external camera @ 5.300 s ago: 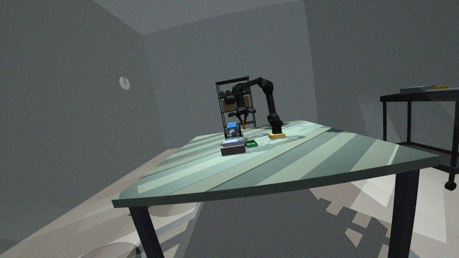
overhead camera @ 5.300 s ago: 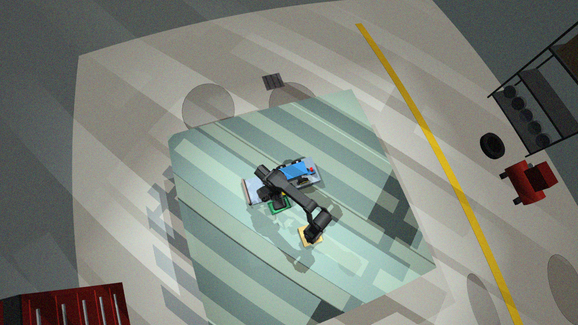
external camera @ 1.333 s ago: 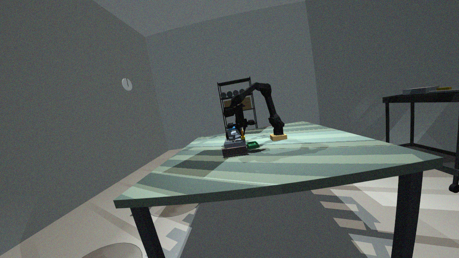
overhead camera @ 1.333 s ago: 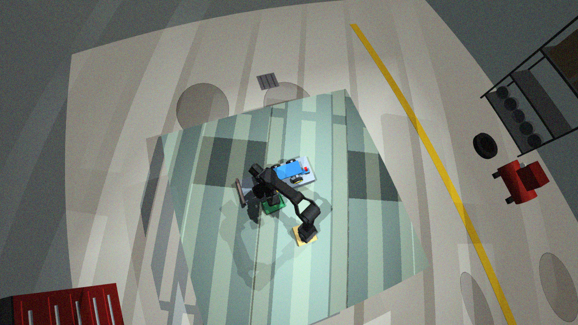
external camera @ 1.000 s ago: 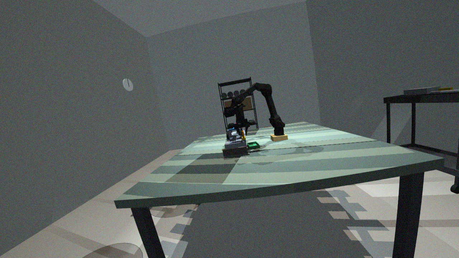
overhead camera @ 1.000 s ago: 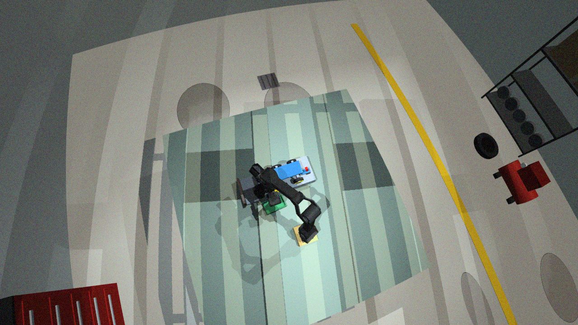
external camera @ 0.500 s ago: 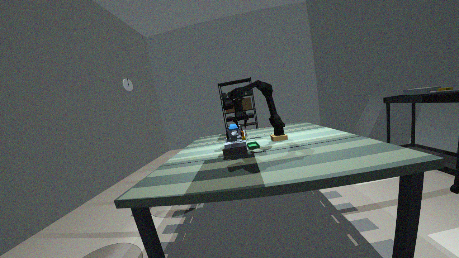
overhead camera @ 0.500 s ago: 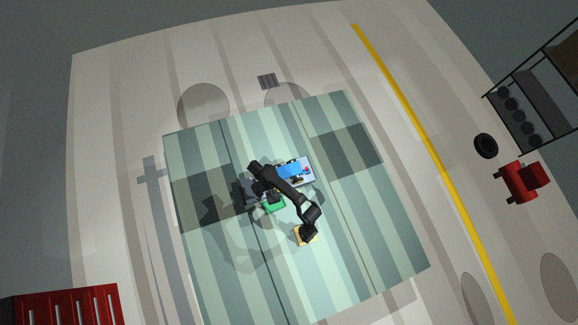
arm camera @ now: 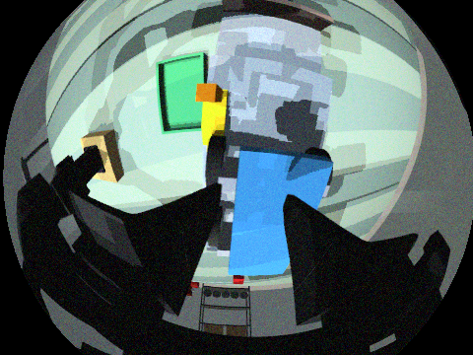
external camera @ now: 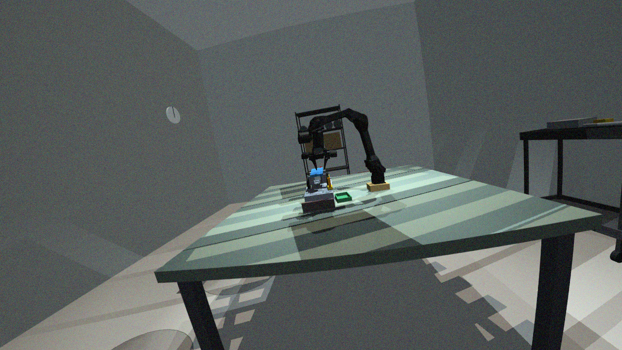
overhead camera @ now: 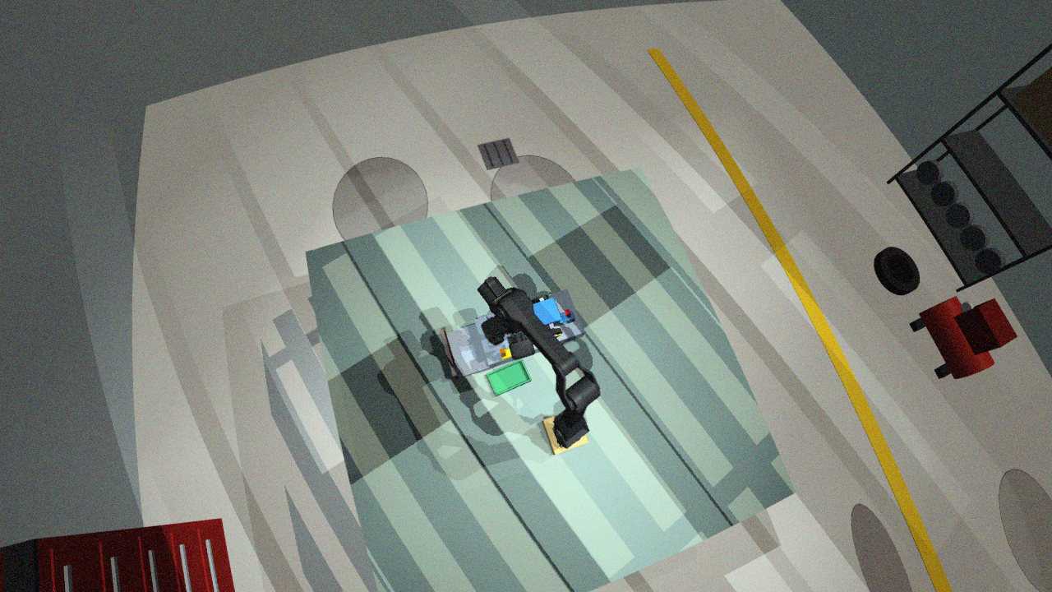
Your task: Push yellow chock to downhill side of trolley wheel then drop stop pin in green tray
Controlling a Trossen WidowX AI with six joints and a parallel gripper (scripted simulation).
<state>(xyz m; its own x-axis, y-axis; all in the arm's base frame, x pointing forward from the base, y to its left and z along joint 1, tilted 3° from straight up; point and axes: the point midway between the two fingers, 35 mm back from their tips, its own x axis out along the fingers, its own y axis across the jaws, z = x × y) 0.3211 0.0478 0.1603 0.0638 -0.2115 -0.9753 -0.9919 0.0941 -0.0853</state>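
Observation:
The blue trolley (overhead camera: 546,312) (external camera: 318,172) (arm camera: 270,211) stands on the grey ramp (overhead camera: 467,349) (external camera: 318,201) (arm camera: 276,73). The yellow chock (arm camera: 212,114) (external camera: 329,181) (overhead camera: 505,353), with its orange handle, rests at the ramp's tray-side edge, right up against the downhill side of a dark trolley wheel (arm camera: 217,154). The red-headed stop pin (overhead camera: 568,314) (arm camera: 238,280) sits at the trolley's uphill end. My gripper (external camera: 319,165) (arm camera: 254,196) is open and empty. It hangs a little above the trolley, with one finger on each side of the blue body in the wrist view.
The green tray (overhead camera: 508,379) (external camera: 343,196) (arm camera: 181,93) lies on the table beside the ramp, close to the chock. The arm's tan base plate (overhead camera: 566,441) (external camera: 377,186) (arm camera: 105,152) is beyond the tray. A brown stop bar closes the ramp's low end.

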